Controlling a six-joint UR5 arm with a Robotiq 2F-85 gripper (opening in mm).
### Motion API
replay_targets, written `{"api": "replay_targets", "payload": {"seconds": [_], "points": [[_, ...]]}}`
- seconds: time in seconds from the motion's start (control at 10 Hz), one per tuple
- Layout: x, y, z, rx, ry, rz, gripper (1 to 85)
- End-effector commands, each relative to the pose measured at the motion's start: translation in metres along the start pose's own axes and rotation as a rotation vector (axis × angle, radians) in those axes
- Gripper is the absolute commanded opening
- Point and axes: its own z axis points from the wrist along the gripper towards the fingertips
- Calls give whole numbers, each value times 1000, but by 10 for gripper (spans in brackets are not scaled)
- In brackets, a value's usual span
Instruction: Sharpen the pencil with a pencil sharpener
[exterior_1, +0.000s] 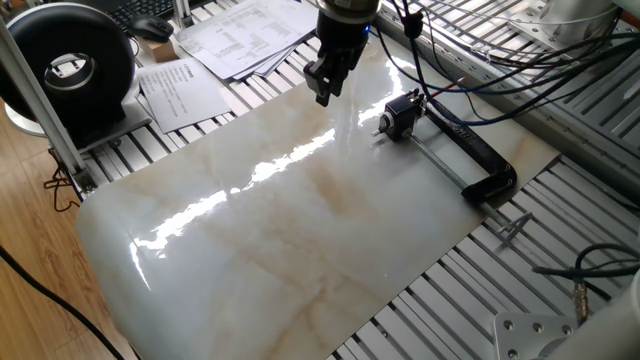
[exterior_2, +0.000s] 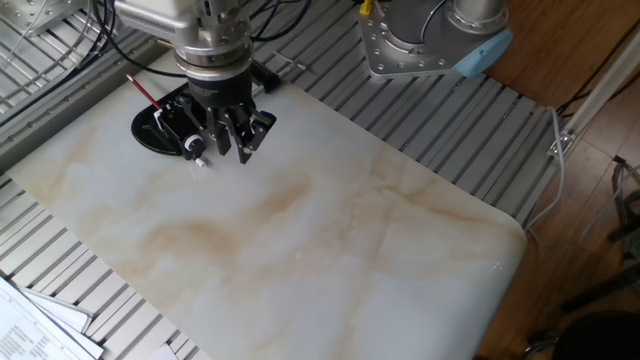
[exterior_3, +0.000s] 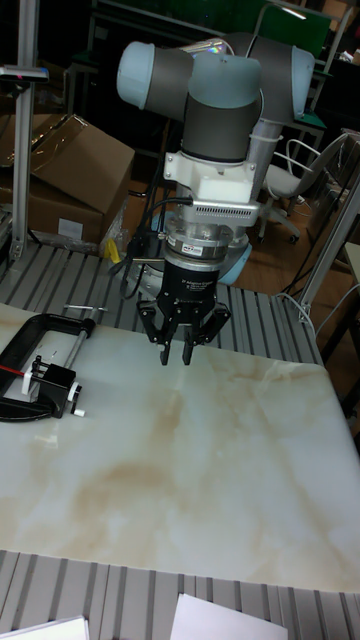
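Observation:
The pencil sharpener (exterior_1: 398, 118) (exterior_2: 186, 128) (exterior_3: 58, 388) is a small black box with a silvery round face, standing at the marble slab's edge. A thin red stick, apparently the pencil (exterior_2: 143, 89) (exterior_3: 15, 372), pokes out behind it. My gripper (exterior_1: 323, 92) (exterior_2: 233, 150) (exterior_3: 176, 356) hangs well above the slab, a short way from the sharpener and off to the side of its front face. Its fingers point down and stand open with a narrow gap. Nothing shows between them.
A long black C-clamp (exterior_1: 480, 155) (exterior_3: 25, 345) holds the sharpener at the edge of the slab (exterior_1: 280, 230). Papers (exterior_1: 240, 35) and a black round device (exterior_1: 75, 65) lie beyond the far corner. Cables (exterior_1: 480, 60) hang behind the sharpener. The arm's base (exterior_2: 430, 40) stands past the slab.

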Motion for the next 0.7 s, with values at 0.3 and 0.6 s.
{"api": "replay_targets", "payload": {"seconds": [0.3, 0.6], "points": [[0, 8, 0, -37, -3, -104, 363], [13, 3, 0, -20, 46, -193, 353]]}}
